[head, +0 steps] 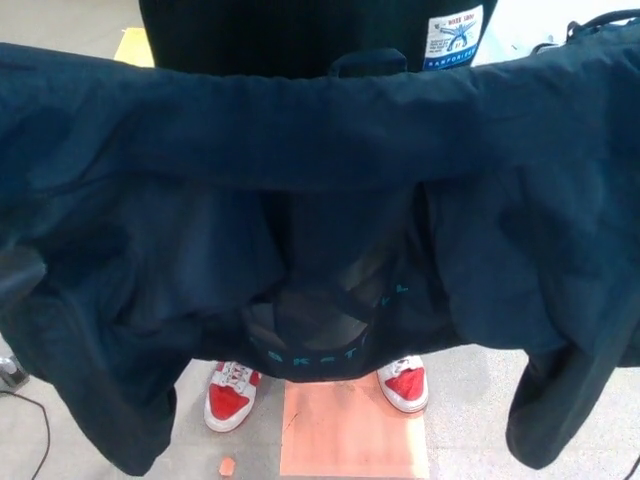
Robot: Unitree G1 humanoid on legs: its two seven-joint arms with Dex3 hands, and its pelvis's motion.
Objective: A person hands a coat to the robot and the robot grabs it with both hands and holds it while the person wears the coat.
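Only part of the left hand shows, at the left edge; the coat (pixel 320 150) hangs across the whole head view, and there is no telling how the fingers stand or what they have hold of.

The coat is dark navy and spread wide, its upper edge running from the left border to the right border near the top of the picture. Below that edge the cloth sags in deep folds, with one loose flap drooping at the lower left and another at the lower right. In the middle the coat opens onto its lining, where a curved band with pale teal lettering (pixel 330 345) shows; only some of the letters can be made out.

Behind the coat stands a person (pixel 290 35) in black, the torso just above the coat's upper edge. A white and blue label (pixel 452 38) sits on the black garment at the upper right. Under the coat's hem are the person's red and white shoes (pixel 230 392), one each side of an orange floor patch (pixel 350 425). A small orange speck (pixel 227 466) lies on the grey floor (pixel 470 420) beside the patch.
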